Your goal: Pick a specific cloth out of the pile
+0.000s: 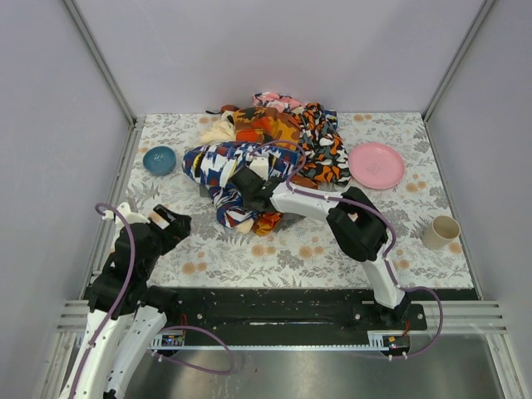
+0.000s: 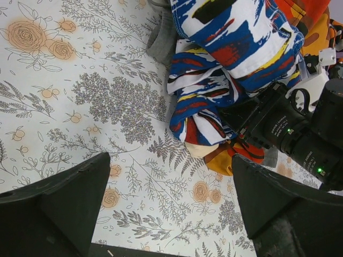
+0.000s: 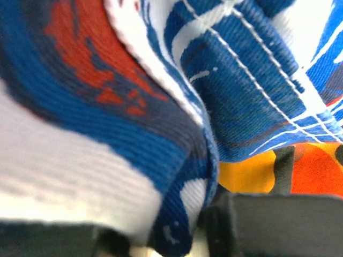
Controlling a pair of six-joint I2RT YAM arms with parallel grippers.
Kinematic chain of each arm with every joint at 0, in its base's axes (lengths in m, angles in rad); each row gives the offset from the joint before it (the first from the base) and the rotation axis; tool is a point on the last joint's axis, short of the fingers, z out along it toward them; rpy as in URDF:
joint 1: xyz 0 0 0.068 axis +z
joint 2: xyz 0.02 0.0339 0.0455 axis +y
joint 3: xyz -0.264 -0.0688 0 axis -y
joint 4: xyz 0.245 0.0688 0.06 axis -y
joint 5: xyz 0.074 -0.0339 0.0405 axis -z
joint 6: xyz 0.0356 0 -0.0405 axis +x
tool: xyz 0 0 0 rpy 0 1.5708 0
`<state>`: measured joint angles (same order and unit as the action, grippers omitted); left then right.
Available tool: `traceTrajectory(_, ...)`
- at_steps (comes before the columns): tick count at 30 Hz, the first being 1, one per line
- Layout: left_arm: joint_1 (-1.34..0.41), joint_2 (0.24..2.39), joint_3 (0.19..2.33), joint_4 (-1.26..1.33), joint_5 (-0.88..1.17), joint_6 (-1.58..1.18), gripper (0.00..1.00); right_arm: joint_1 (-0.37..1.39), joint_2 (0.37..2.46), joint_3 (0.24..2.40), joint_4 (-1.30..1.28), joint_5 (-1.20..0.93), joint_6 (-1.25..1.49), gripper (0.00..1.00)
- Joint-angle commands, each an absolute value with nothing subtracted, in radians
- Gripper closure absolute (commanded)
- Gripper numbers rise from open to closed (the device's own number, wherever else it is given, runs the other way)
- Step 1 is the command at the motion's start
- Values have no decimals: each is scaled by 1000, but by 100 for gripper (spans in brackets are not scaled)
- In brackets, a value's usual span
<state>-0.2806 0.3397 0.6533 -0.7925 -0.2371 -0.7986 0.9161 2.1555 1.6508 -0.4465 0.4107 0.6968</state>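
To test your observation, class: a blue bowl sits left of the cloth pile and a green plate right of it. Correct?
No. The plate right of the pile is pink, not green; the top view shows it. The blue bowl does sit left.

Blue patterned cloth (image 2: 230, 69) on floral table (image 2: 80, 107), grey cloth (image 2: 161, 40) edge beside it, right arm (image 2: 300, 134) alongside

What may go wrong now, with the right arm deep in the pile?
The right fingers are pressed into the blue cloth, so they may lift it, not the grey cloth, which only peeks out beneath it. The orange cloth beside them may get dragged along.
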Motion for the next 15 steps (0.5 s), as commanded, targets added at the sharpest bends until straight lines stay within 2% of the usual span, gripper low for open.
traceTrajectory(1,-279,330,673,-781,-275,-813,1,917,2108,1594,-367,449,701,90)
traceTrajectory(2,-282,328,672,-781,-276,-813,1,917,2086,1576,-338,457,680,100)
traceTrajectory(10,-281,357,673,-769,-279,-810,1,907,1895,1610,-167,636,410,100)
traceTrajectory(15,-281,431,666,-720,-276,-811,1,829,1874,1739,-98,597,264,100)
